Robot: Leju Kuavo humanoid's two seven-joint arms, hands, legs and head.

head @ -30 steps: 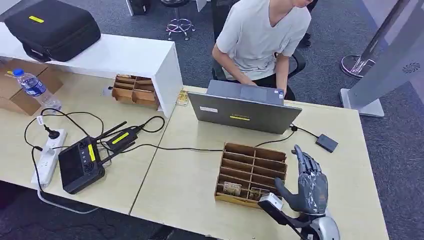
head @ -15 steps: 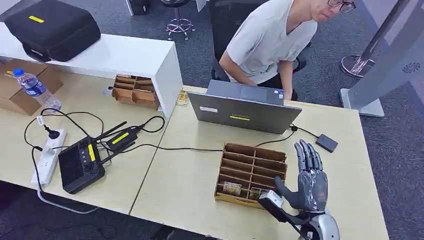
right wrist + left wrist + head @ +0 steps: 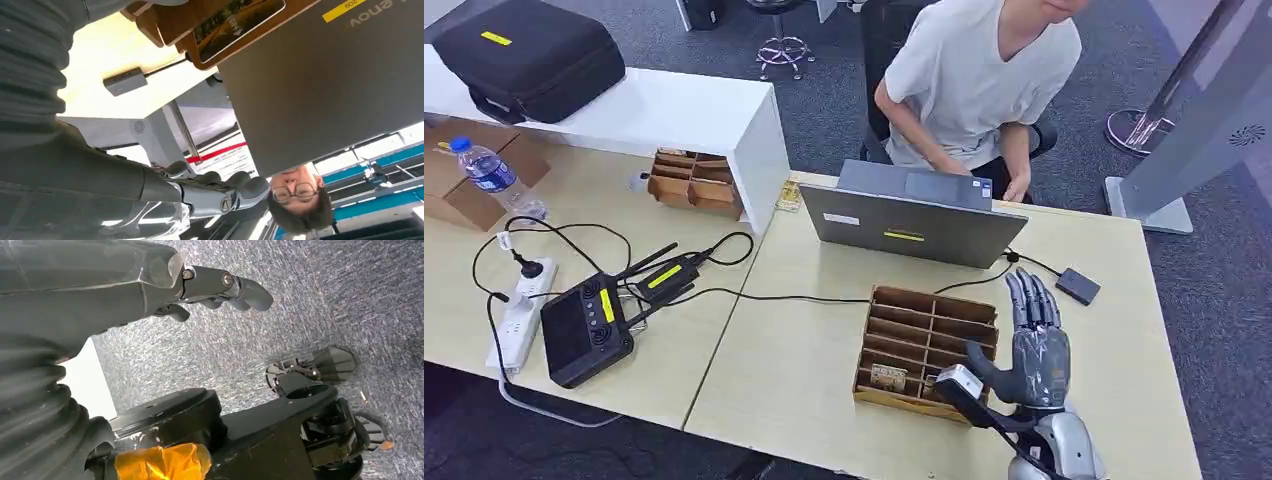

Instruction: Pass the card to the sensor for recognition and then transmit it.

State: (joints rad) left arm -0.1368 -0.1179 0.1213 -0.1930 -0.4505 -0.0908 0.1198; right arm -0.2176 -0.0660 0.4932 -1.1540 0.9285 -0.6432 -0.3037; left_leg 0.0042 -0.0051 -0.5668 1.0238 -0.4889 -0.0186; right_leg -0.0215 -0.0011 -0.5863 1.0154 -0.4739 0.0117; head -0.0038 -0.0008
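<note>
A card (image 3: 888, 377) stands in the front row of the brown cardboard organizer (image 3: 929, 318) in the head view; a second card beside it is partly hidden by my wrist. My right hand (image 3: 1036, 345) is raised just past the organizer's right edge, fingers straight and apart, holding nothing. The small dark sensor box (image 3: 1078, 286) lies on the table beyond its fingertips, on a cable. The right wrist view has the same hand (image 3: 190, 195), a card (image 3: 235, 22) in the organizer and the sensor box (image 3: 124, 81). My left hand (image 3: 150, 285) hangs over grey carpet, holding nothing.
A grey laptop (image 3: 914, 215) stands open behind the organizer with a person (image 3: 974, 80) seated at it. Left on the table lie a black controller (image 3: 584, 328), cables and a power strip (image 3: 519, 315). A white shelf (image 3: 674, 115) carries a black case (image 3: 529, 55).
My right hand has moved a little left and forward along the organizer's right side. The person behind the laptop has shifted to the right.
</note>
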